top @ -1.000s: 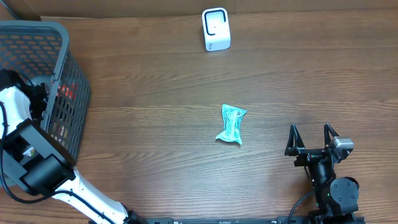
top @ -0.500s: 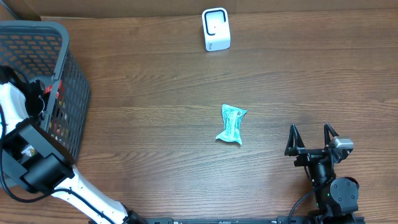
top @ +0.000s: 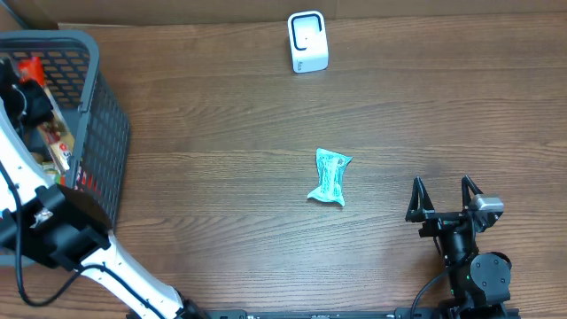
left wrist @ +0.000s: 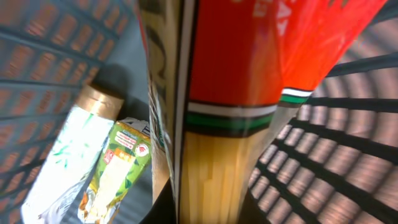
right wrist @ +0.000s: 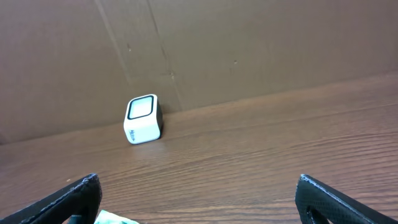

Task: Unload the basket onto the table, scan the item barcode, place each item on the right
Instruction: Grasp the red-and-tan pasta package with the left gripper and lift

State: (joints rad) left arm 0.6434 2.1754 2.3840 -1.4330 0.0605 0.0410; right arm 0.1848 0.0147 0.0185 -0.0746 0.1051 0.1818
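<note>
- Wood counter (top: 221, 106): grey basket (top: 104, 133) at left, white scanner (top: 307, 42) at back.
- Left claw (top: 31, 87) has just pinched shut on red pkt (left wrist: 249, 50), raised w/in basket.
- Right claw (top: 441, 190) spread, idle.
- Pkt likely ready to go to scanner.

The blurred red packet (left wrist: 236, 56) is running off the top edge, hiding the left jaws; the basket (top: 104, 128) is overrunning the overhead's left edge.

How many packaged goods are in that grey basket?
3 visible: a red pack held up close to the left wrist camera, a white pouch with a gold end on the floor of the basket, and a green pouch beside it. Others may be hidden behind the pack.
</note>
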